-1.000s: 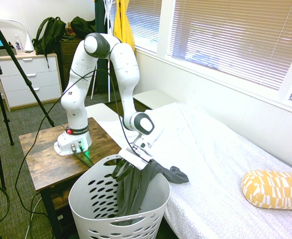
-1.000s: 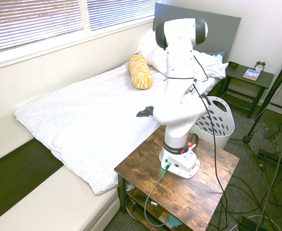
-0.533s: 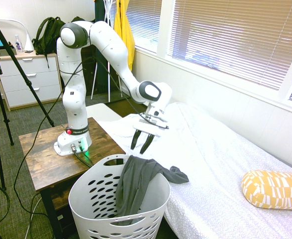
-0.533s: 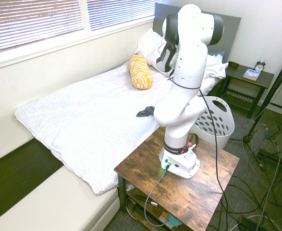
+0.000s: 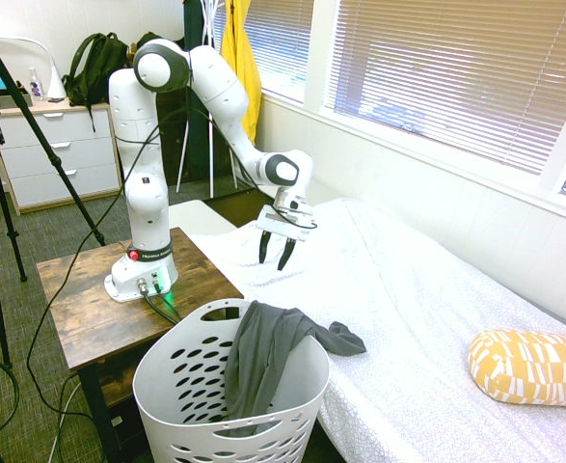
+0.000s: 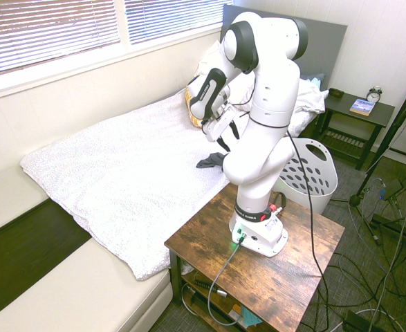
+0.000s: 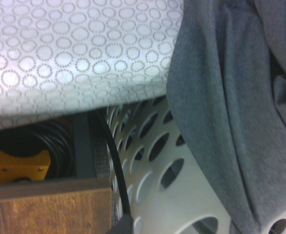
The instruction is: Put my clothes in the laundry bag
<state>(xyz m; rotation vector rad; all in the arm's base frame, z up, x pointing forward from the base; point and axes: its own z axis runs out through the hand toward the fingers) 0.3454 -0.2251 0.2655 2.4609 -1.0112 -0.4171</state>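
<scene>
The big white basket [image 5: 172, 395] has holes all over its sides. It sits right beside the bed [image 5: 408, 328]. The soft grey cloth [image 5: 263, 357] hangs over the basket's rim on the bed side. A big part of it droops down inside the basket, all wrinkly. The other end pokes out of the basket and lies on the bed.

The robot's hand [image 5: 276, 262] is up in the air, higher than the basket and near its bed side. Its two dark fingers are spread apart and point down. The hand has nothing in it, and it is not touching the grey cloth.

The brown wooden worktop [image 5: 90, 299] is next to the basket, on the side away from the long pillow. The robot arm [image 5: 148, 203] stands on it. The long yellow and white pillow [image 5: 533, 368] lies on the bed, well apart from the basket. The bed has a white cover with little rings on it, and you can see them up close in the wrist view.
</scene>
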